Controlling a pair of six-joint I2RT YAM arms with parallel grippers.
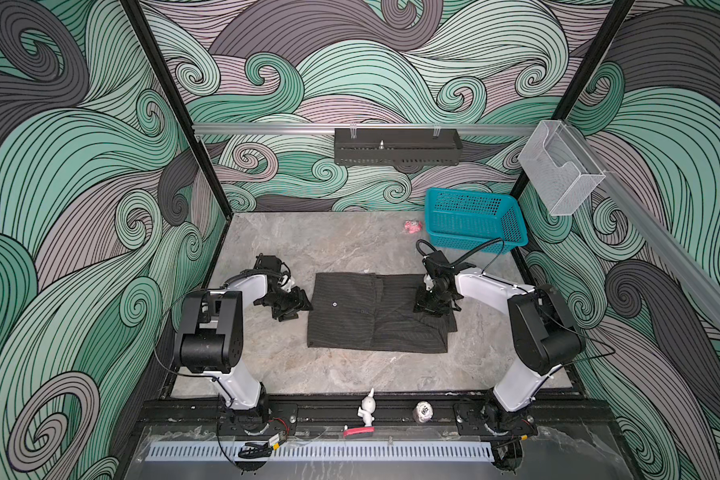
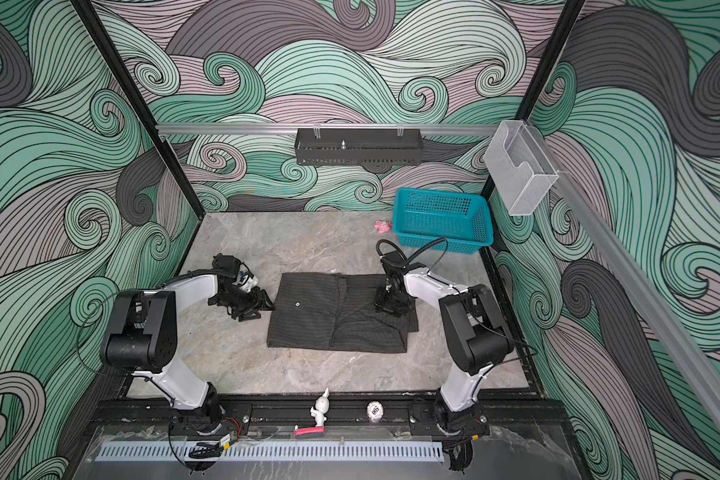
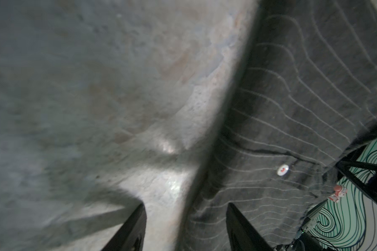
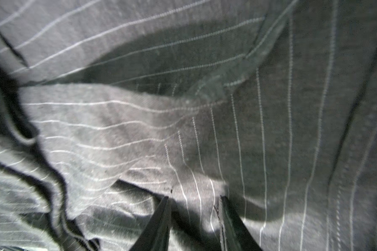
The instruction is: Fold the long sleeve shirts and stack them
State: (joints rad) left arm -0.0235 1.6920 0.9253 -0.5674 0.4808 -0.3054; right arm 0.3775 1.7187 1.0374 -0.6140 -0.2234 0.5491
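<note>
Both claws were inspected. In both top views the shirt (image 1: 362, 320) (image 2: 329, 320) lay flat, just beside the left claw (image 1: 298, 308) (image 2: 262, 306) and directly beneath the right claw (image 1: 431, 308) (image 2: 388, 309). Left wrist view: left claw (image 3: 186, 206) stood moderately apart, empty, straddling the edge of the shirt (image 3: 292, 108). Right wrist view: right claw (image 4: 194, 198) stood narrow, cloth of the shirt (image 4: 270, 108) bunched between its tips; whether pinched, undeterminable.
</note>
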